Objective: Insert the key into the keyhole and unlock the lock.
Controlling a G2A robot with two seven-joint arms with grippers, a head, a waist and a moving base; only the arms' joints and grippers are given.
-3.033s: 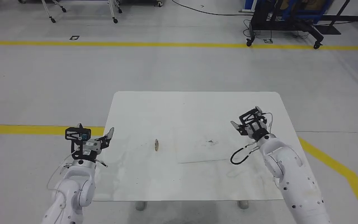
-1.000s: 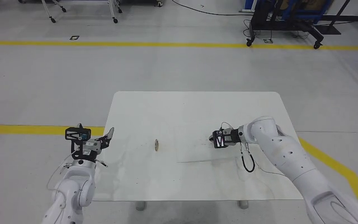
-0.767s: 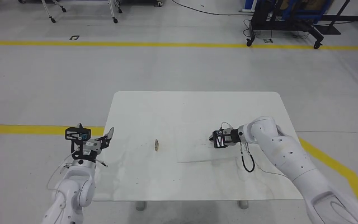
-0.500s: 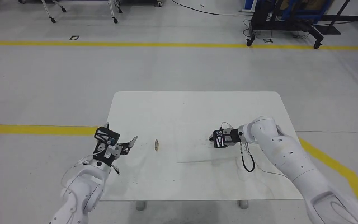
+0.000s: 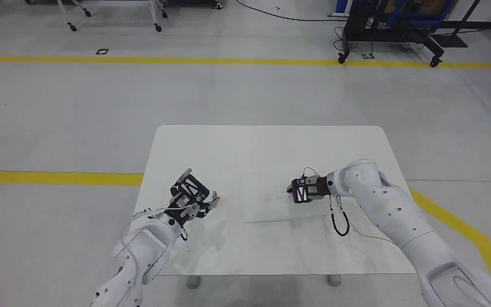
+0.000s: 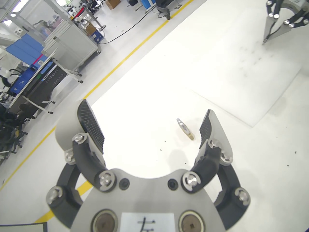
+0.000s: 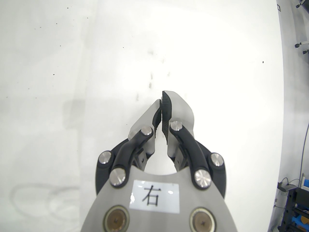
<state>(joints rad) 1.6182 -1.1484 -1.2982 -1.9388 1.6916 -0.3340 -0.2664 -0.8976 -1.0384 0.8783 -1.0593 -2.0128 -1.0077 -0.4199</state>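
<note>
left gripper: wide open | lock: flat on the table, seen between its fingers, close to one | right gripper: pinched shut

The lock lies on the table just before the left hand.

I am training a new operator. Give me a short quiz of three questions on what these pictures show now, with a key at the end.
1. True or false: the jaws of the left gripper are shut.
2. In one word, how do the jaws of the right gripper stand?
3. Where is the small lock?
A) on the table, close to the left gripper, not touched
B) held in the right gripper
C) on the floor

Key: 1 false, they are open. 2 shut, with the tips down at the table. 3 A.
</note>
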